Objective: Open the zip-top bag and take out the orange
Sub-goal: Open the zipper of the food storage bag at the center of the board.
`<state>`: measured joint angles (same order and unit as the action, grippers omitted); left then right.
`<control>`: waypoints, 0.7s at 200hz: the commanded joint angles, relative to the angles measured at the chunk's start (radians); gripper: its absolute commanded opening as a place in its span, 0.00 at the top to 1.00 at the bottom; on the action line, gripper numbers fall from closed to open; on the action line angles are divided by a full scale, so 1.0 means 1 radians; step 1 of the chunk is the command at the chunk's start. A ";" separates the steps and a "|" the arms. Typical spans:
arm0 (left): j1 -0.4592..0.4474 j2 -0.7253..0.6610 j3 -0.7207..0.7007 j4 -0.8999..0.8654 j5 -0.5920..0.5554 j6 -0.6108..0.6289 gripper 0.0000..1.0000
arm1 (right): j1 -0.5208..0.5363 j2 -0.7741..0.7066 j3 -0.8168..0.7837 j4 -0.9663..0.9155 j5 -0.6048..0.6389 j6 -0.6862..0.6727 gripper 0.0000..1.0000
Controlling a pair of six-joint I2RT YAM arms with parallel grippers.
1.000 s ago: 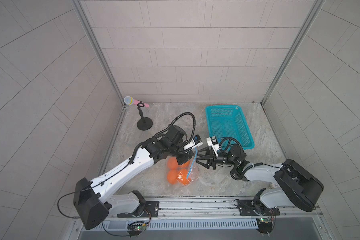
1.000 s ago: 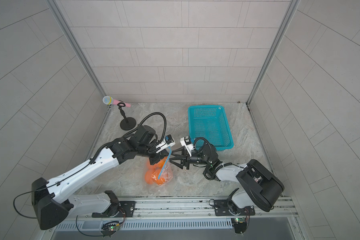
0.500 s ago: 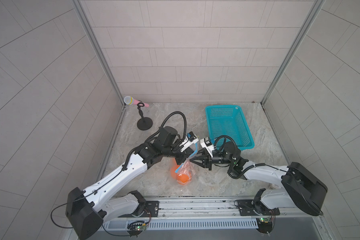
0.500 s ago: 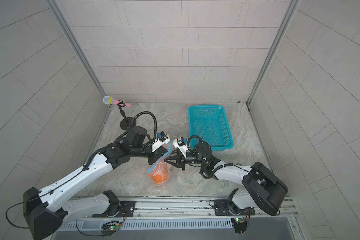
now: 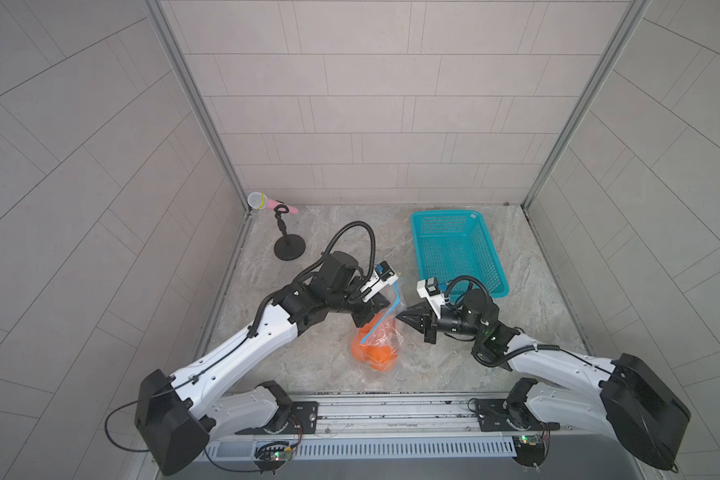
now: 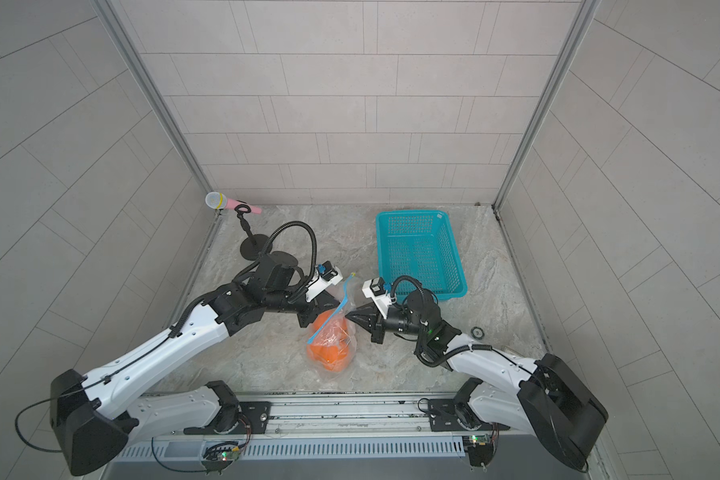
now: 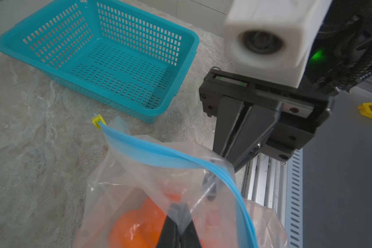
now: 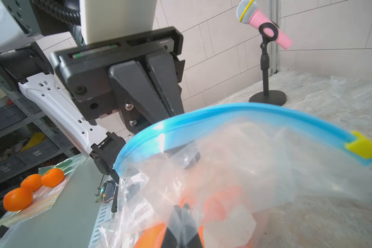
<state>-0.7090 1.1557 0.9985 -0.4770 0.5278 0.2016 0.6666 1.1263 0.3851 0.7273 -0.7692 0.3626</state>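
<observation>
The zip-top bag [image 5: 385, 332] hangs between my two grippers, clear and crinkly, its lower end resting on the marble table [image 5: 308, 365]. Its light-blue zip strip [image 7: 159, 154] arcs across the top as one band, ending in a yellow tip [image 8: 364, 148]. Orange fruit [image 6: 329, 355] shows through the plastic at the bottom. My left gripper [image 7: 179, 211] is shut on a fold of the bag's wall below the strip. Opposite it, my right gripper [image 8: 182, 209] is shut on the other wall. In both top views the fingertips [image 5: 400, 317] meet the bag from either side.
A teal basket [image 5: 458, 249] stands behind the right arm. A pink microphone on a black stand [image 5: 285, 232] is at the back left. A small black ring [image 6: 478, 331] lies right of the right arm. Loose oranges [image 8: 32, 182] sit on a bench beyond the front rail.
My right gripper, open a second ago, has shut on the bag's plastic. The bag has been drawn up, its zip strip now raised between the grippers. The left gripper stayed shut.
</observation>
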 commanded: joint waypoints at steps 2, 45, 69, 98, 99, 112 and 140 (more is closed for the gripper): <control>0.004 0.000 0.031 -0.038 -0.011 0.010 1.00 | -0.005 -0.005 0.012 -0.013 -0.005 -0.013 0.96; 0.007 -0.041 0.045 -0.086 -0.203 0.011 1.00 | -0.074 -0.033 -0.012 -0.087 0.069 0.004 1.00; 0.009 -0.068 0.035 -0.066 -0.246 -0.028 1.00 | -0.099 -0.030 -0.065 -0.023 0.068 0.047 1.00; 0.013 -0.078 0.041 -0.087 -0.252 -0.024 1.00 | -0.146 -0.019 -0.113 0.039 0.042 0.095 1.00; 0.013 -0.078 0.042 -0.089 -0.253 -0.024 1.00 | -0.149 -0.018 -0.116 0.043 0.039 0.098 1.00; 0.016 -0.086 0.037 -0.098 -0.279 -0.024 1.00 | -0.186 -0.013 -0.145 0.114 0.012 0.147 1.00; 0.019 -0.105 0.025 -0.095 -0.287 -0.033 1.00 | -0.222 -0.005 -0.166 0.140 0.009 0.190 1.00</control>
<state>-0.7101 1.1061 1.0115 -0.5346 0.3321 0.1791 0.4877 1.1126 0.2512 0.8604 -0.7845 0.4969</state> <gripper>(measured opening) 0.054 0.045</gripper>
